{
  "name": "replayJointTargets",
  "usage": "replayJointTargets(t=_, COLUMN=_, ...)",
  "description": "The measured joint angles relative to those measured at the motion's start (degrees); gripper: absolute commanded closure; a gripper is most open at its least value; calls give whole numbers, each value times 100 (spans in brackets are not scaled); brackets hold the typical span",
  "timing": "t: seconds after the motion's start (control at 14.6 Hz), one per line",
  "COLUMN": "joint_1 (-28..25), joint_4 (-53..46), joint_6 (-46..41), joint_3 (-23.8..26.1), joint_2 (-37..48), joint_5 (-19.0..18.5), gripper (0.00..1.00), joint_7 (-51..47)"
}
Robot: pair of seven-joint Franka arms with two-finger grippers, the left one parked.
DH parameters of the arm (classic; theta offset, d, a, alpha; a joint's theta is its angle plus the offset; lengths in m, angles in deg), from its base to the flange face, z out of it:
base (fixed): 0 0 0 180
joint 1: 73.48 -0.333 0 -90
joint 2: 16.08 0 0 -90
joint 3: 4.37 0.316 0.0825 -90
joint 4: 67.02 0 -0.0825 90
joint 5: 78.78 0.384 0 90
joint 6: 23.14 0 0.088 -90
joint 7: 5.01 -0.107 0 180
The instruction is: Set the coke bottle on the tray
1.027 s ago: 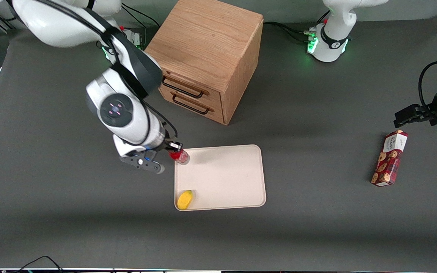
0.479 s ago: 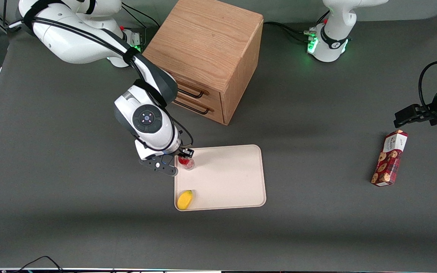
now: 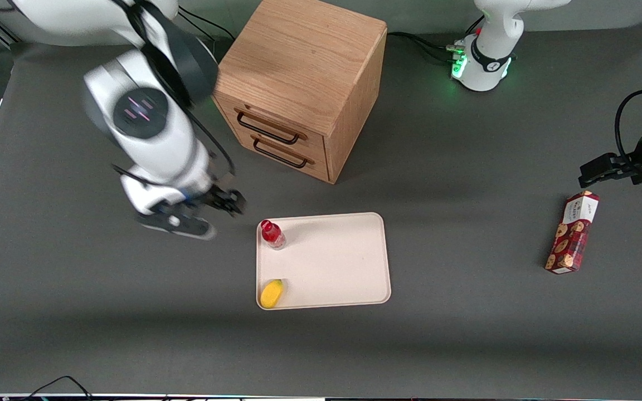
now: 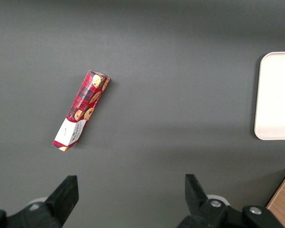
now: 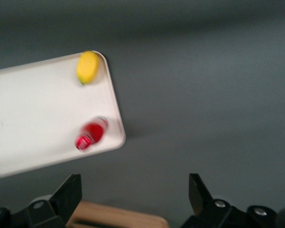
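Observation:
The small red coke bottle [image 3: 271,233] stands upright on the cream-white tray [image 3: 337,262], in the tray's corner nearest the working arm and the cabinet. It also shows in the right wrist view [image 5: 90,135] on the tray [image 5: 33,109]. My right gripper [image 3: 230,201] is open and empty, raised above the bare table beside the tray, toward the working arm's end and apart from the bottle. In the right wrist view the gripper [image 5: 135,194] has its fingers [image 5: 71,192] spread wide with nothing between them.
A yellow object [image 3: 271,293] lies in the tray's corner nearest the front camera. A wooden drawer cabinet [image 3: 298,83] stands farther from the camera than the tray. A red cookie box [image 3: 573,232] lies toward the parked arm's end.
My gripper let go of the bottle, which now stands on the tray. The gripper opened, rose and pulled away toward the working arm's end.

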Motion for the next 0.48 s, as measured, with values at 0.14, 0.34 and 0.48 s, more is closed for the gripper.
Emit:
replayJointTargets(t=0.14, joint_1=74, joint_4=64, joint_6=-540, joint_3=-926, joint_2=894, joint_5=722, gripper=0, joint_7=1249)
replayJointTargets(t=0.34, joint_1=157, joint_4=1031, joint_6=-384, joint_3=-2332, joint_2=1963, joint_5=1279, gripper=0, joint_7=2891)
replayJointTargets(t=0.48, joint_1=174, joint_4=2143, joint_6=405, joint_3=-2948, joint_2=2479, joint_5=1433, gripper=0, joint_7=3539)
